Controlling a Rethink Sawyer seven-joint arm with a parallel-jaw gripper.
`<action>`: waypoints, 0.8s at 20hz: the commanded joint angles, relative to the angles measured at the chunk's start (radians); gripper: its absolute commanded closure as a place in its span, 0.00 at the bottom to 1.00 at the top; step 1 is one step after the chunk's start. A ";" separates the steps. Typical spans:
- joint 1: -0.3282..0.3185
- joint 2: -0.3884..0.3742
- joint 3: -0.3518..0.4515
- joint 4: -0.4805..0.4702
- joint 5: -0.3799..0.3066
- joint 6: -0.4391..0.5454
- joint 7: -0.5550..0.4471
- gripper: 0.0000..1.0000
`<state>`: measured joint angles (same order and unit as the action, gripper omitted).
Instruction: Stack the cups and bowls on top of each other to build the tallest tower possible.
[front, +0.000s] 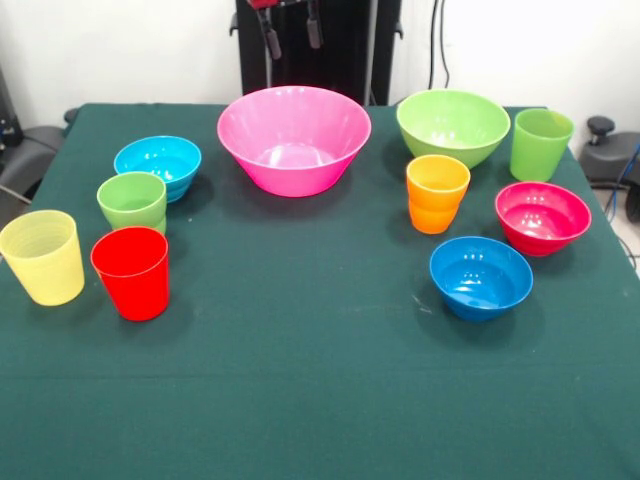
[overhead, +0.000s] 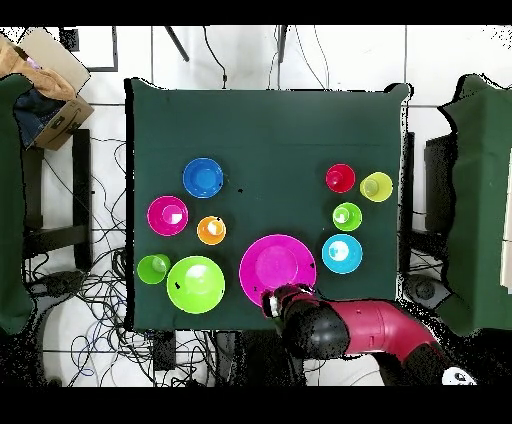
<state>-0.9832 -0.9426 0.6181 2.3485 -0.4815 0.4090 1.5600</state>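
All cups and bowls stand apart and upright on the green table; nothing is stacked. In the front view the large pink bowl (front: 293, 140) is at the back centre, with the lime green bowl (front: 453, 125) and the taller lime green cup (front: 541, 143) to its right. The orange cup (front: 437, 193), magenta bowl (front: 542, 216) and darker blue bowl (front: 481, 276) are on the right. The light blue bowl (front: 158, 166), small green cup (front: 132, 201), red cup (front: 131, 272) and pale yellow cup (front: 42, 256) are on the left. My gripper (front: 291, 30) hangs open and empty above and behind the pink bowl (overhead: 277, 268).
The black pedestal (front: 330, 50) stands behind the table's far edge. In the overhead view my red arm (overhead: 350, 330) reaches in from the bottom. A cardboard box (overhead: 50, 75) and dark chairs flank the table, with cables on the floor.
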 joint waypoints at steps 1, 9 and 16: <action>-0.057 0.103 0.062 -0.087 -0.082 0.157 -0.170 0.00; -0.166 0.176 0.107 -0.212 -0.133 0.285 -0.294 0.00; -0.217 0.249 0.149 -0.330 -0.184 0.385 -0.357 0.00</action>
<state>-1.2072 -0.7820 0.6906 2.1700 -0.5690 0.6719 1.5600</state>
